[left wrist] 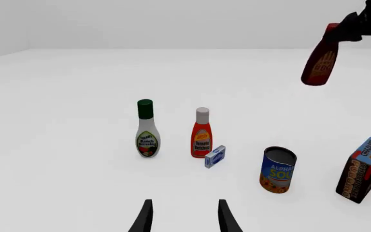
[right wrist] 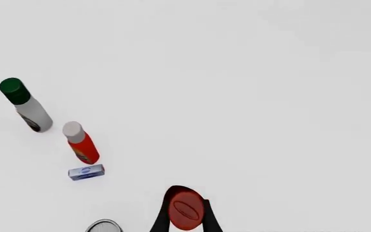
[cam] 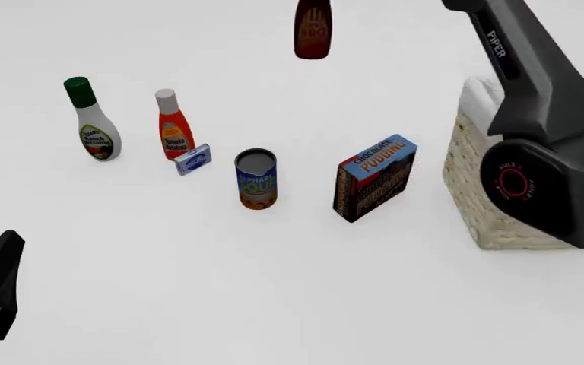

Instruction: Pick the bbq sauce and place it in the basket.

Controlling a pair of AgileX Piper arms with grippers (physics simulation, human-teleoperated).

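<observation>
The basket (cam: 471, 179) sits at the table's right edge, well apart from the sauce bottle (cam: 312, 30), which hangs high, clamped by the right gripper (right wrist: 185, 215). Carrying it level should prevent slipping. The left gripper (left wrist: 183, 217) idles, fingers apart.

The front view looks down over the table (cam: 271, 304) from above. The left wrist view sits low, facing level across it; the right wrist view looks straight down from high up (all three share the ranch bottle (left wrist: 147, 129) and ketchup bottle (right wrist: 81, 142)).
</observation>
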